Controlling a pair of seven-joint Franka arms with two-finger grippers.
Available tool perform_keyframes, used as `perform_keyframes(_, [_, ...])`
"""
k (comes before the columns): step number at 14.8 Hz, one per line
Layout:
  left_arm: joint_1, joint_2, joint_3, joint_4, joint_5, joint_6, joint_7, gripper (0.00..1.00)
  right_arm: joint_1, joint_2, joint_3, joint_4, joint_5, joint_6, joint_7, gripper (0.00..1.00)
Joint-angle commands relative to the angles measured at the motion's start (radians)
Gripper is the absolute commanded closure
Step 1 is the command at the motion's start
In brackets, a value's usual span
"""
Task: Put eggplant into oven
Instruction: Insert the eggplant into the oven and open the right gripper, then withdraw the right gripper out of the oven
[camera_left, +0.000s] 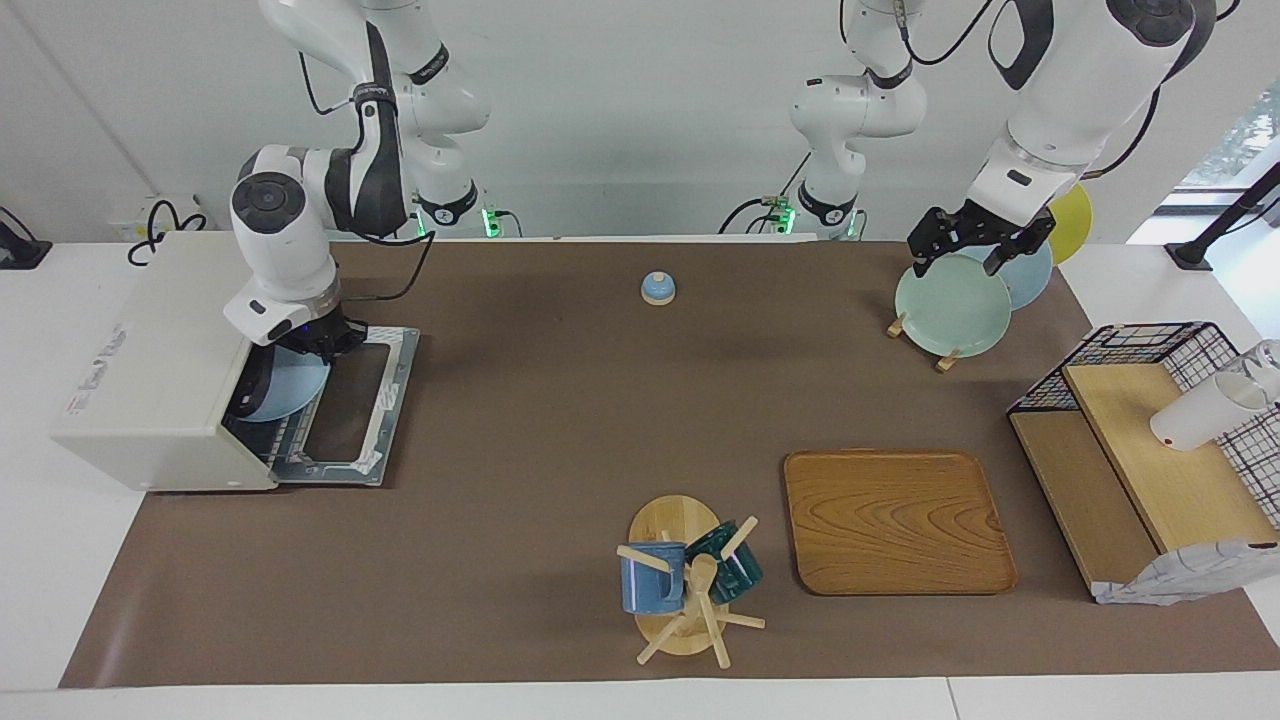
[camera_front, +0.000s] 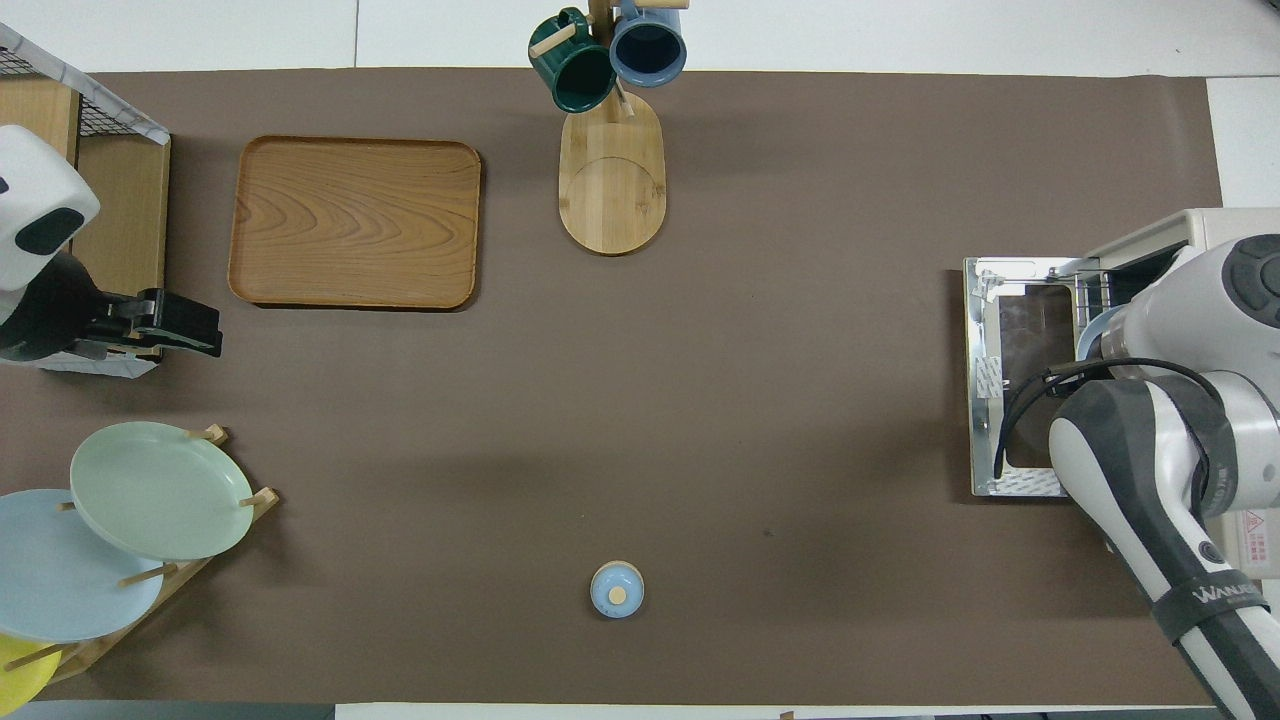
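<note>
The cream-white oven (camera_left: 150, 380) stands at the right arm's end of the table with its door (camera_left: 350, 400) folded down flat. A light blue plate (camera_left: 290, 390) lies in the oven's mouth. My right gripper (camera_left: 322, 342) hangs right at the opening, over the plate's edge. Its wrist hides the fingers. In the overhead view the right arm covers most of the oven (camera_front: 1190, 235); the door (camera_front: 1020, 390) and a sliver of the plate (camera_front: 1092, 335) show. My left gripper (camera_left: 958, 262) is open and empty over the plate rack. The eggplant lies on the plate in the oven's mouth.
A rack holds a green plate (camera_left: 950, 305), a blue plate (camera_left: 1030, 275) and a yellow one (camera_left: 1072, 215). A wooden tray (camera_left: 895, 520), a mug tree with two mugs (camera_left: 690, 580), a small blue lidded pot (camera_left: 657, 288) and a wire shelf unit (camera_left: 1150, 450) with a white cup (camera_left: 1205, 410) also stand here.
</note>
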Motion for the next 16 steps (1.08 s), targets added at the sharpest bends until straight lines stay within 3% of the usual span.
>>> perform_keyframes(1, [-0.004,-0.011,0.003,-0.004,0.024,0.000,0.002,0.00,-0.043,-0.021,0.014,-0.057,0.004,0.055,-0.048,1.00])
perform_keyframes(6, [-0.004,-0.011,0.003,-0.004,0.024,0.000,0.002,0.00,-0.042,-0.018,0.014,-0.037,0.066,0.026,-0.084,0.93])
perform_keyframes(11, [-0.006,-0.011,0.003,-0.004,0.024,0.000,0.003,0.00,-0.005,-0.015,0.022,0.070,0.113,-0.097,-0.079,0.77])
perform_keyframes(12, [-0.004,-0.011,0.003,-0.004,0.024,0.001,0.002,0.00,0.017,-0.012,0.022,0.086,0.115,-0.106,-0.073,0.81])
perform_keyframes(14, [-0.004,-0.011,0.003,-0.004,0.024,0.000,0.002,0.00,0.066,-0.012,0.022,0.081,0.138,-0.072,0.009,1.00])
perform_keyframes(16, [-0.004,-0.011,0.003,-0.004,0.024,0.000,0.002,0.00,0.151,0.020,0.021,0.070,0.153,-0.006,0.173,1.00])
